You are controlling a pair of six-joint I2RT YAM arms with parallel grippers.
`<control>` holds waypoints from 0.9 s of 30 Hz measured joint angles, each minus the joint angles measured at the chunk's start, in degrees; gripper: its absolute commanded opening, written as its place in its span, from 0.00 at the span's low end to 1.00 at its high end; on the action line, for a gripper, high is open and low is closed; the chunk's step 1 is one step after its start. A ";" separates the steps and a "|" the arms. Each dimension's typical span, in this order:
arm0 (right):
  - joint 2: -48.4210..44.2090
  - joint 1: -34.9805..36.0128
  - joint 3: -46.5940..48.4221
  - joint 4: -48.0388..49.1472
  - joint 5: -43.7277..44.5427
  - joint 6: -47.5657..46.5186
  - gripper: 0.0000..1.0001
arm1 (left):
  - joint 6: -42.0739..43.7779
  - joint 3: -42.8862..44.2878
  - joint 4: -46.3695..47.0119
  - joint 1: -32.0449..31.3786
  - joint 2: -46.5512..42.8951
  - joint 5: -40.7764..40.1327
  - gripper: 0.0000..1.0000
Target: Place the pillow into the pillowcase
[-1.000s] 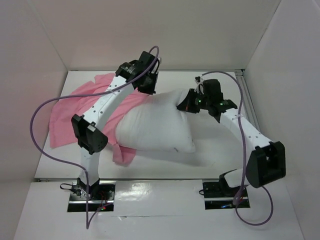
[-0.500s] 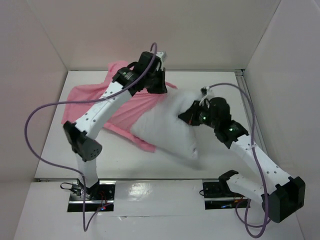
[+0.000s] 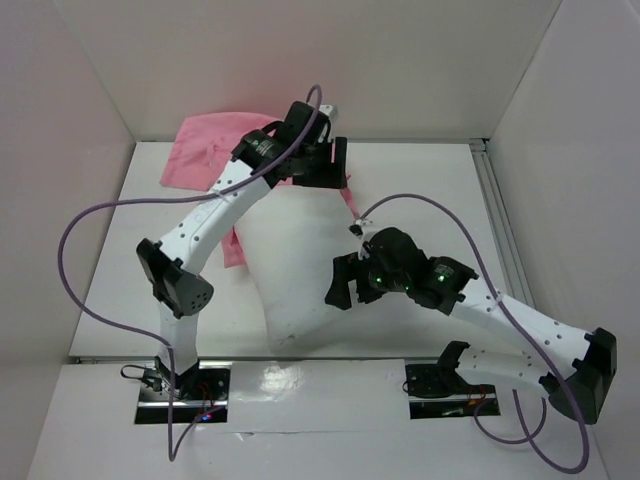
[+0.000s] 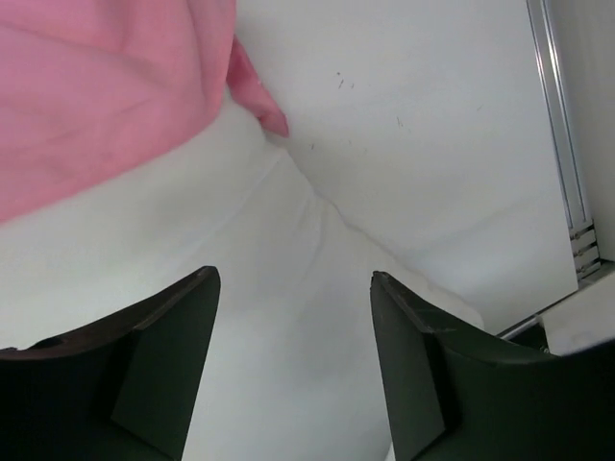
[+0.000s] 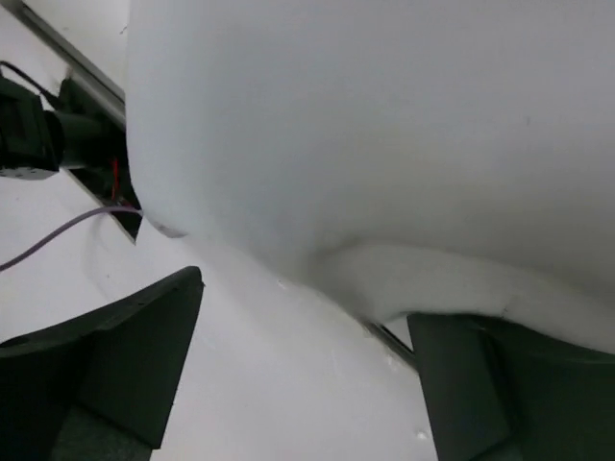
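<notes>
A white worktop stands boxed in: a plain white back wall beyond the left end effector, a white side wall out right of the right end effector. A metal rail runs along the worktop's edge below that side wall. Soft, even light

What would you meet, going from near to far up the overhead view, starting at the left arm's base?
left arm's base → pillow → pillowcase, bunched against the back wall
</notes>
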 measured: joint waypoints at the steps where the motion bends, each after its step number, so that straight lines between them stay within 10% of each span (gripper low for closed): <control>1: 0.28 0.96 2.49 -2.89 1.64 -1.11 0.94 | -0.11 0.00 -0.98 -0.17 -1.44 -0.81 0.80; 5: -3.17 0.74 12.02 -10.21 10.78 -3.32 0.85 | -0.17 -0.26 -4.90 -0.37 -8.50 -5.99 0.78; 10: -7.76 -2.54 17.88 -12.00 24.94 -0.55 0.49 | -0.39 -4.17 -8.35 -0.31 -16.98 -12.68 0.73; 17: 12.70 -21.73 17.33 -6.05 22.71 -1.70 0.23 | -1.01 -12.59 -11.02 -1.01 -18.43 -14.93 0.72; 21: 19.52 -27.28 10.49 -1.29 12.98 -2.51 0.23 | -2.12 -16.48 -12.31 -2.32 -18.47 -15.78 0.72; 27: 21.81 -9.73 8.90 4.66 5.55 -2.14 0.36 | -2.29 -20.15 -14.23 -2.99 -18.49 -18.29 0.76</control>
